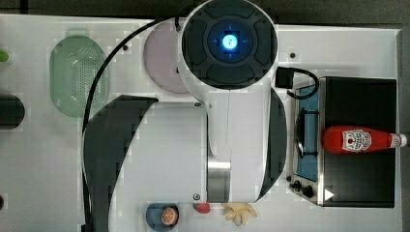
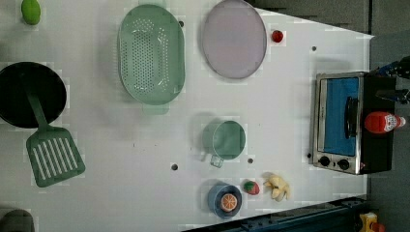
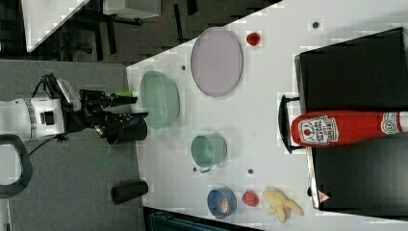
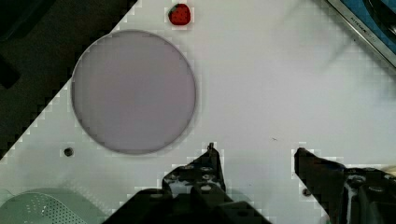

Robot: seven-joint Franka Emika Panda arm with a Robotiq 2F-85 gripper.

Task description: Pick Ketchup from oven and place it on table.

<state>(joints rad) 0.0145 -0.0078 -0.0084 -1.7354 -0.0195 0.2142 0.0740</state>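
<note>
I have the gripper (image 4: 254, 156) standing partly open with nothing between its fingers; in the wrist view it hangs over bare table (image 4: 261, 84), with the lilac plate (image 4: 134, 91) beside it and a strawberry (image 4: 180, 14) beyond the plate; only a corner of the oven (image 4: 369, 23) reaches that view, so the claw is well apart from what I need; the Ketchup (image 1: 360, 140) lies on its side on the black top of the oven (image 1: 360, 181), not inside it, at the top view's right end of the table (image 1: 159, 159), while the arm sits over the middle; its long axis runs across the top view's left to right, base and label toward the oven's glass door, white cap pointing off the far right edge; in the right view the Ketchup (image 3: 344, 129) overhangs the door handle slightly; I judge the coming move to be a reach toward the top view's right, with the jaws turned to close across the bottle's body rather than along its length
</note>
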